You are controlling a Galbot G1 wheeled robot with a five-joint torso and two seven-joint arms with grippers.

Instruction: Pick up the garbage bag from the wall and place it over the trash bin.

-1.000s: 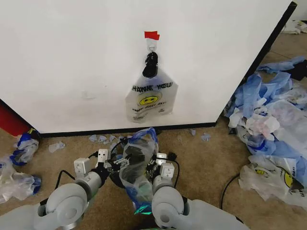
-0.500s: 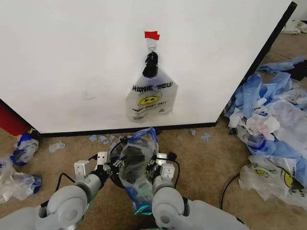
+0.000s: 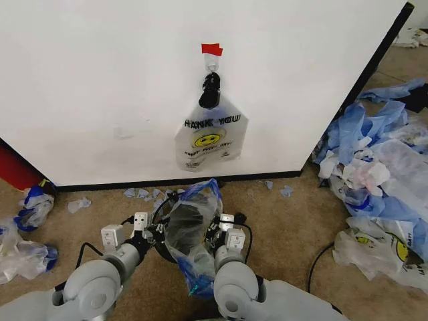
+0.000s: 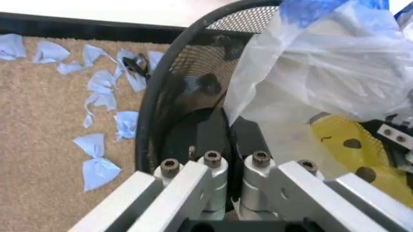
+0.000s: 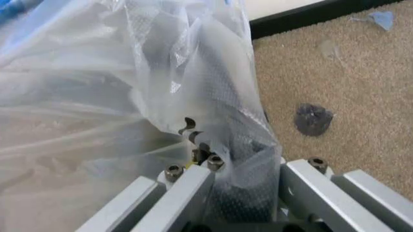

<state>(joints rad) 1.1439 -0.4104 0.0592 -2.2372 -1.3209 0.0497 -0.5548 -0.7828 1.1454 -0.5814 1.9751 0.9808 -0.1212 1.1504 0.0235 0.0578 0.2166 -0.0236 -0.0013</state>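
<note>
Garbage bag: thin see-through plastic film, glossy and crinkled, with blue trim and a yellow print; trash bin: black wire mesh, matt, with a smooth solid rim. Left gripper and right gripper: pale grey metal finger bars, smooth satin finish, with dull steel bolt heads; arm shells in the head view look like smooth grey plastic with a soft sheen. Floor: tan carpet, rough short pile, strewn with blue plastic scraps; wall: smooth matt white panel with a black edge strip.
</note>
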